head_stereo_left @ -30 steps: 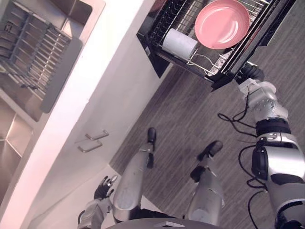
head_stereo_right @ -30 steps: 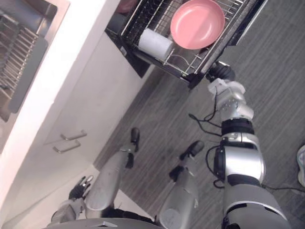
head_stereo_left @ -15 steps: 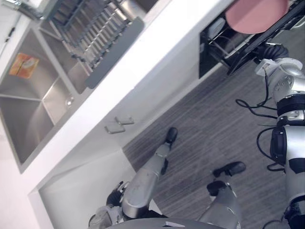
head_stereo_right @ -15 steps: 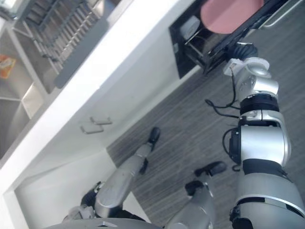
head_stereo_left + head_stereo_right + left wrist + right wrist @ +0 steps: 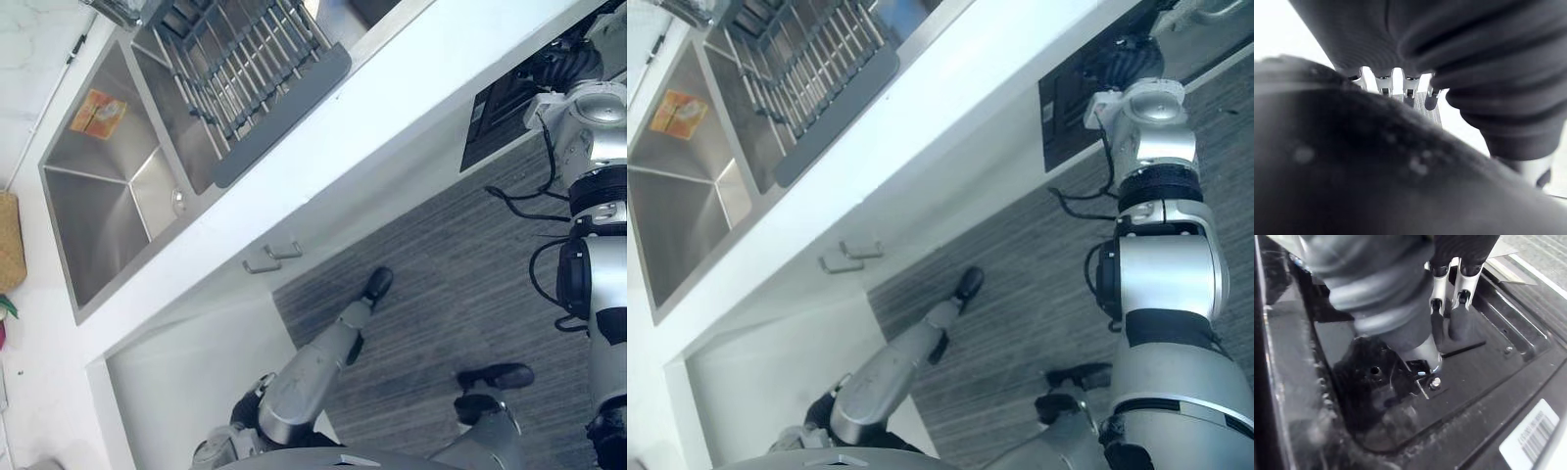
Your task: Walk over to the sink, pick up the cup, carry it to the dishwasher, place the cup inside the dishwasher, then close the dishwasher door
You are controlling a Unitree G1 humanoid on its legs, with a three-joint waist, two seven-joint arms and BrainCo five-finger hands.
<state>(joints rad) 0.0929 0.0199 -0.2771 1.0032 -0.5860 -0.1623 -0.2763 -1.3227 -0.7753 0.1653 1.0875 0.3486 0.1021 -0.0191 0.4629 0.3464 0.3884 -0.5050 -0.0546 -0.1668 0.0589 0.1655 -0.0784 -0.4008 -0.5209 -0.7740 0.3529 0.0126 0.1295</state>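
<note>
The cup is not held by the right hand (image 5: 1436,303), whose straight, slightly parted fingers are laid on a dark panel (image 5: 1474,377) of the dishwasher (image 5: 500,113). That panel is judged to be the outer face of the door, with a white label (image 5: 1530,438) near its edge. A second earlier the cup is shown lying on its side in the dishwasher's pulled-out rack, just beside a pink plate. Since then the whole view has been swung away from the dishwasher, so the change is put down to the head camera and to the rack having been pushed in. The cup's present place cannot be confirmed, though it is judged to be inside the dishwasher. The placing step is therefore taken as done, and the closing of the door as the step in hand. Beyond the dishwasher, the white counter (image 5: 392,108) is followed along to a drying rack (image 5: 245,69) and then to the sink (image 5: 98,215), well apart from the dishwasher. The left hand (image 5: 1410,93) is kept low, far from the dishwasher, and its fingers are straight and open.
</note>
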